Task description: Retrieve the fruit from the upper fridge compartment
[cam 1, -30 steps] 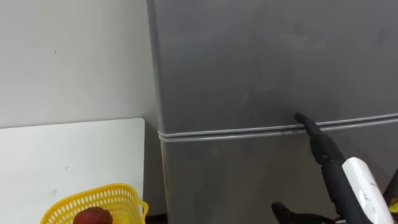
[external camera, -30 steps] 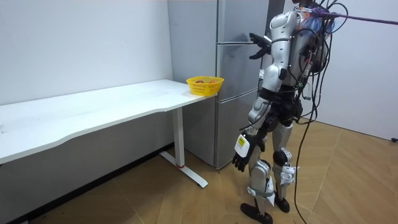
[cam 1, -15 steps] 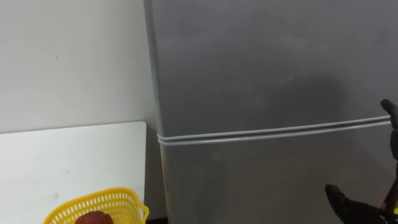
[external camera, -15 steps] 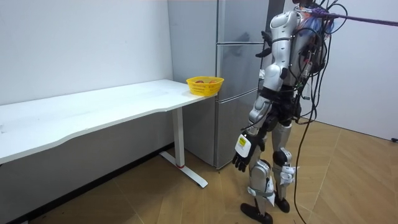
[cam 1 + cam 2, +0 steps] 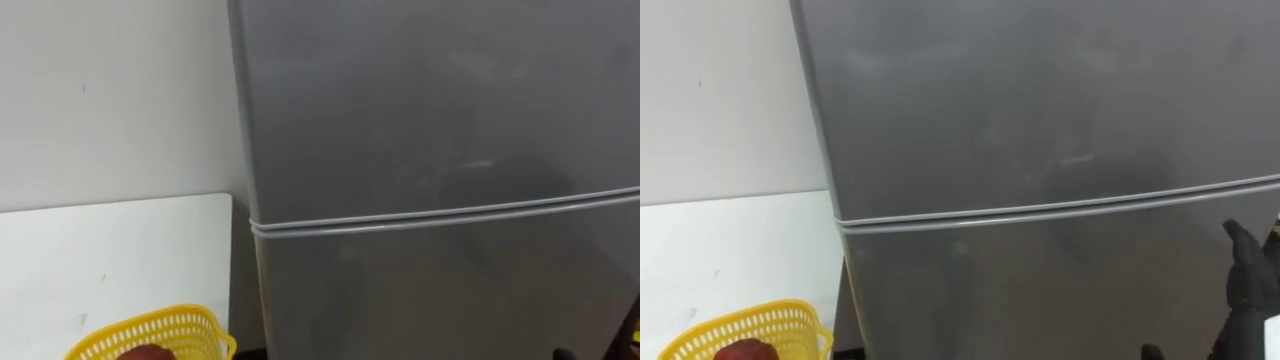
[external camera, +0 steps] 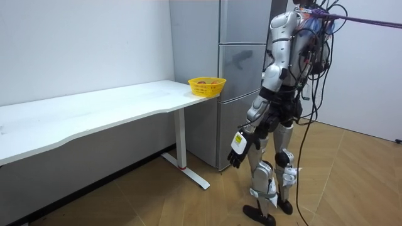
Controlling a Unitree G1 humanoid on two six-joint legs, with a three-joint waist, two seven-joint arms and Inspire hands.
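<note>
Right hand [image 5: 1245, 270] has dropped off the fridge [image 5: 1040, 120], fingers [image 5: 1238, 240] raised.

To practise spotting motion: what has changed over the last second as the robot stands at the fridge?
The right hand has drawn back from the seam between the fridge doors, rightward and down, fingers open, holding nothing. Both doors stay shut; the yellow basket stays on the table; the left hand still hangs low.
</note>
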